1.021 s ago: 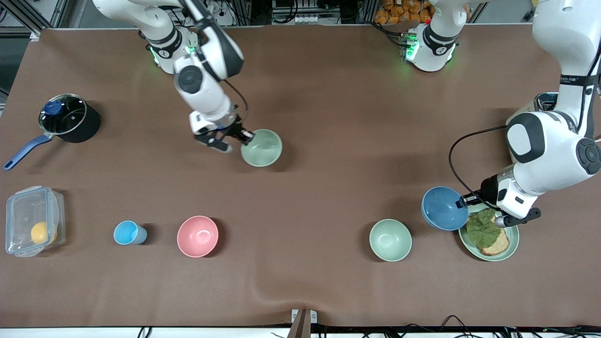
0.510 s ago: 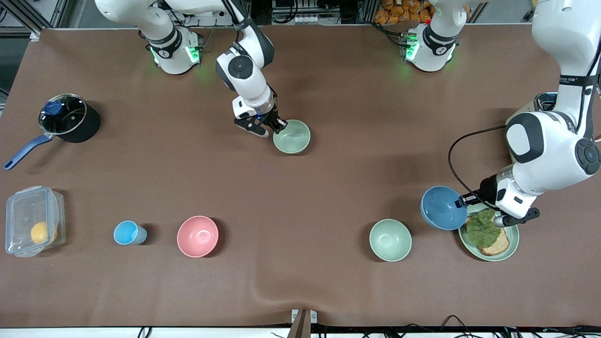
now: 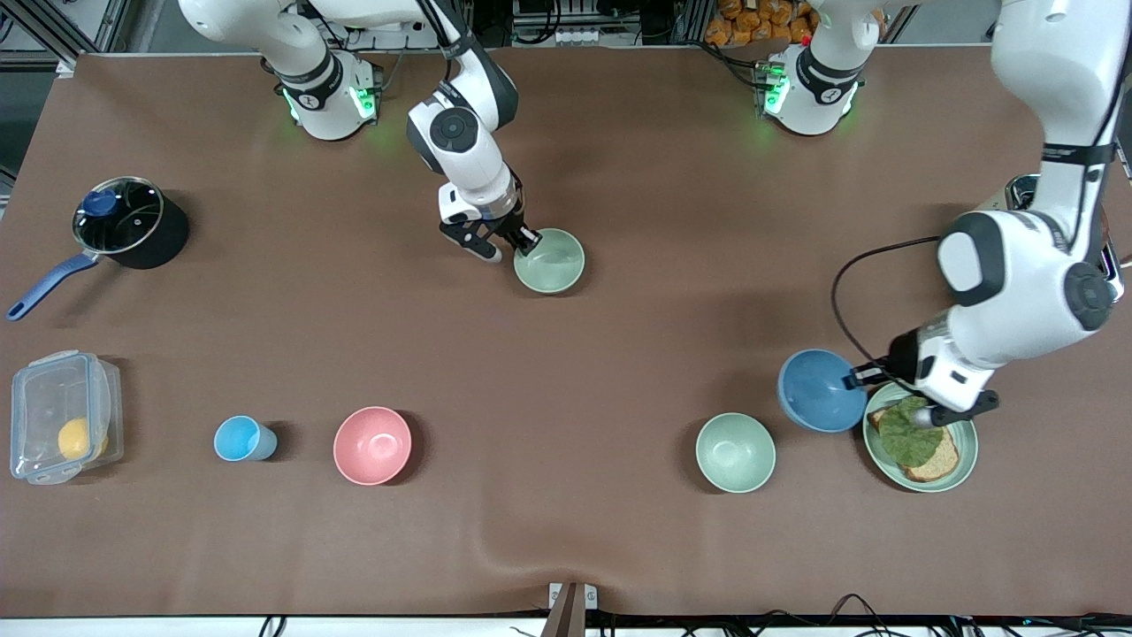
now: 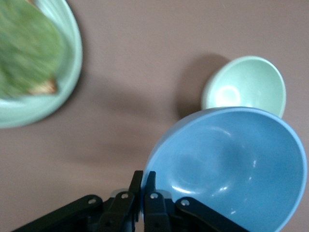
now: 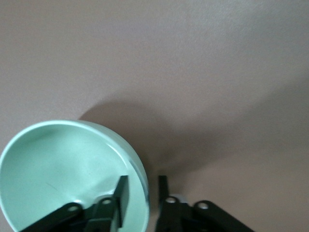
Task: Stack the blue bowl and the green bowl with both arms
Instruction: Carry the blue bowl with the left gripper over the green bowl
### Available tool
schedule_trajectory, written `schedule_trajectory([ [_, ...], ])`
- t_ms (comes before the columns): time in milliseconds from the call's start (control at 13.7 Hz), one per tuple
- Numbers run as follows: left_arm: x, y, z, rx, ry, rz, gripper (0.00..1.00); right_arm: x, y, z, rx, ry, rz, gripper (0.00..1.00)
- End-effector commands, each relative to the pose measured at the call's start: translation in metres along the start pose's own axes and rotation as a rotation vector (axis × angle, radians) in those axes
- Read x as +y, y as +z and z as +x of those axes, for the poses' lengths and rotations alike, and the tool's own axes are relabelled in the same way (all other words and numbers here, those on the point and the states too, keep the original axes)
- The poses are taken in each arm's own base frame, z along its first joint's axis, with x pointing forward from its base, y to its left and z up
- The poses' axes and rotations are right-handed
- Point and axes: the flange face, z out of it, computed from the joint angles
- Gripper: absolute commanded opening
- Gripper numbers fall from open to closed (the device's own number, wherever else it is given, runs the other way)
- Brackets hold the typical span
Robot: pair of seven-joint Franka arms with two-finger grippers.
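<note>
Since half a second ago: blue bowl [image 3: 822, 391] shifted slightly toward the right arm's end of the tabletop [image 3: 619, 354], carried by the left gripper [image 3: 854, 380]; right gripper [image 3: 524, 242] and its green bowl [image 3: 549, 260] unchanged from that frame, though a full second ago both sat farther toward the right arm's end. Left gripper noted clamped on the blue bowl's rim at its 3 o'clock edge, bowl tilted and lifted, over the tabletop just beside the green plate [image 3: 964, 456] with bread and leaf. Right gripper noted with jaws standing astride the green bowl's rim at about 10 o'clock, one finger inside the wall and one outside; in the right wrist view a gap shows at the outer finger, so grip judged loosened or released, bowl apparently set on the tabletop at mid-table. Second green bowl [image 3: 735, 452] resting at roughly 8 o'clock of the blue bowl, untouched. Step in hand judged: bringing the blue bowl across to nest in the placed green bowl. Recommended: level the blue bowl before descent, centre over the green bowl's mouth, withdraw the right gripper clear of the rim first, lower gently, then release.
</note>
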Motion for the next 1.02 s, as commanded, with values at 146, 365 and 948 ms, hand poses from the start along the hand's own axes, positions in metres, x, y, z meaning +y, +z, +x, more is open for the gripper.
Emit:
schedule_trajectory([
  [146,0.117,0.034,-0.108,-0.053,-0.111,0.075,0.00,-0.048,-0.063,0.030,-0.086,0.065,-0.093,1.00],
  [365,0.175,0.061,-0.173,-0.086,-0.124,0.107,0.00,-0.049,-0.078,0.064,-0.104,0.118,-0.115,1.00],
  [948,0.255,0.100,-0.282,-0.133,-0.121,0.121,0.00,0.001,-0.034,0.169,-0.343,0.595,-0.072,1.00],
])
